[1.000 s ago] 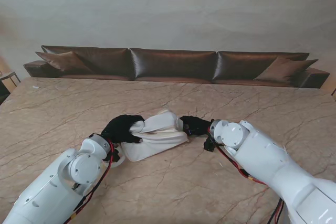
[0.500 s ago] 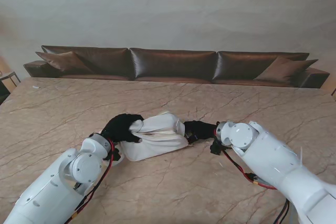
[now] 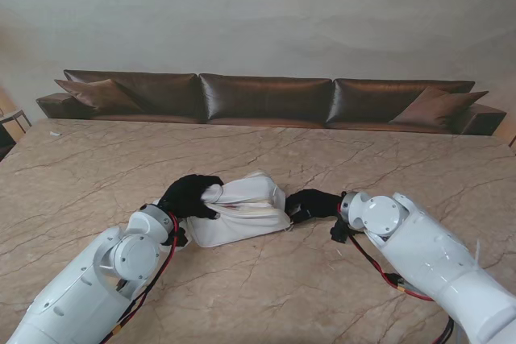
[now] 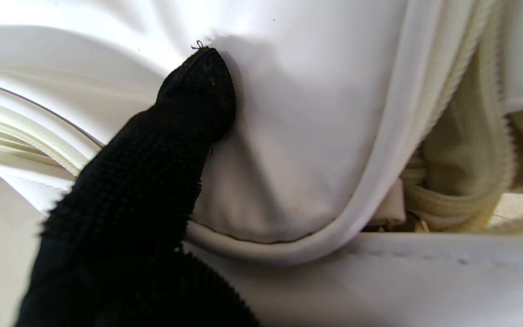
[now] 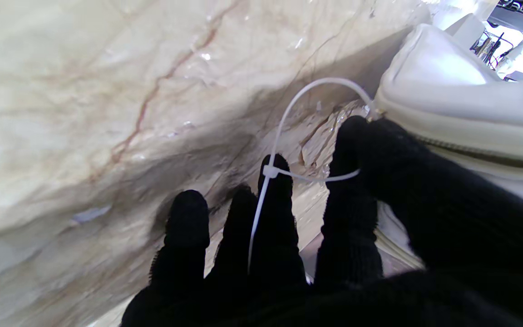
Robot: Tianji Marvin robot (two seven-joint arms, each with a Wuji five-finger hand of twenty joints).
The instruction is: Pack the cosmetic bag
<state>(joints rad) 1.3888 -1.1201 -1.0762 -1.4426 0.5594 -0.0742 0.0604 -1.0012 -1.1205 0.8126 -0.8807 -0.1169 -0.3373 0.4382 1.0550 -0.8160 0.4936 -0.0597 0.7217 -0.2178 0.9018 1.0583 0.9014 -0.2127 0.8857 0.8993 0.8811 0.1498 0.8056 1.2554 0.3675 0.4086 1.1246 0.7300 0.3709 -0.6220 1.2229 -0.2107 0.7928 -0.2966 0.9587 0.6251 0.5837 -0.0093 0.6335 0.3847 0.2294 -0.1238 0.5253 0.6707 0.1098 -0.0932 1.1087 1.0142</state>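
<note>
Brown sofa w/ cushions behind marble table.

White cosmetics bag, crumpled, mid-table

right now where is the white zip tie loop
In the right wrist view, the white zip tie loop hangs off the end of the cosmetics bag, hooked around the right robot hand over the marble table.
</note>
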